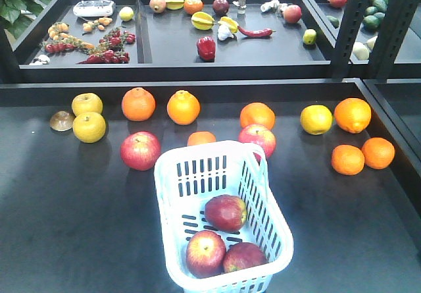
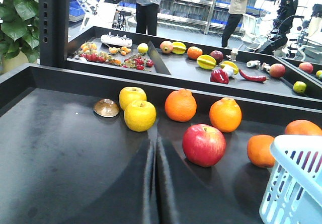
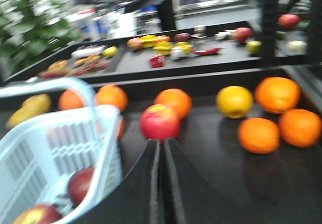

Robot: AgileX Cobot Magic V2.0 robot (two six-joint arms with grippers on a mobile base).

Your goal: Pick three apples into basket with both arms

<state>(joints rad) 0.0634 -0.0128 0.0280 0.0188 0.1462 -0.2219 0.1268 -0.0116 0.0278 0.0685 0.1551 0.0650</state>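
Observation:
The pale blue-white basket stands at the front middle of the black table. Three red apples lie inside it: one toward the back, two at the front. Two more red apples rest on the table, one left of the basket and one behind its right corner. My left gripper is shut and holds nothing, with the left apple just to its right. My right gripper is also shut and holds nothing, tips pointing at the other apple, beside the basket. Neither arm shows in the front view.
Oranges and yellow fruits lie along the back of the table, with a brown shell-like item at far left. A raised black wall separates a rear tray of mixed produce. Black posts stand at right.

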